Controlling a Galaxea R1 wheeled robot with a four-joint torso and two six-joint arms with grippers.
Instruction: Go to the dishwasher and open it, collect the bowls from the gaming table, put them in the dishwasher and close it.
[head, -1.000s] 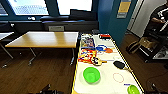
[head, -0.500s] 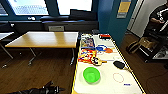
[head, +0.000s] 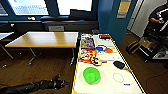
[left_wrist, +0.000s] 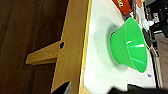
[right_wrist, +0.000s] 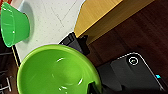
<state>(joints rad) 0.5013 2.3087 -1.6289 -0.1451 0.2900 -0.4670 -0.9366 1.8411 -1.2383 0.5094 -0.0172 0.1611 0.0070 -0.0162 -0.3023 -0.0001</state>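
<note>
The long white gaming table (head: 107, 85) with its yellow edge runs away from me. On its near part stands the larger green bowl (head: 91, 75) (left_wrist: 128, 45) (right_wrist: 13, 23), upright. My left gripper (head: 61, 83) hangs low beside the table's left edge, a little short of that bowl, open and with nothing in it; its dark fingertips (left_wrist: 62, 88) show wide apart. The smaller lime-green bowl (right_wrist: 55, 72) sits close under the right wrist camera, off the table's end. My right gripper (right_wrist: 93, 86) is shut on its rim. The dishwasher is out of view.
Coloured packets (head: 87, 53), a red thing (head: 104, 36) and a black paddle (head: 119, 65) lie further along the gaming table. A wooden-topped table (head: 45, 38) stands to the left. A person (head: 157, 20), a bag (head: 133, 46) and a blue pillar (head: 110, 17) are at the right.
The smaller lime-green bowl, at the lower right corner of the head view before, has slipped out of that picture. The larger bowl and table things have not moved.
</note>
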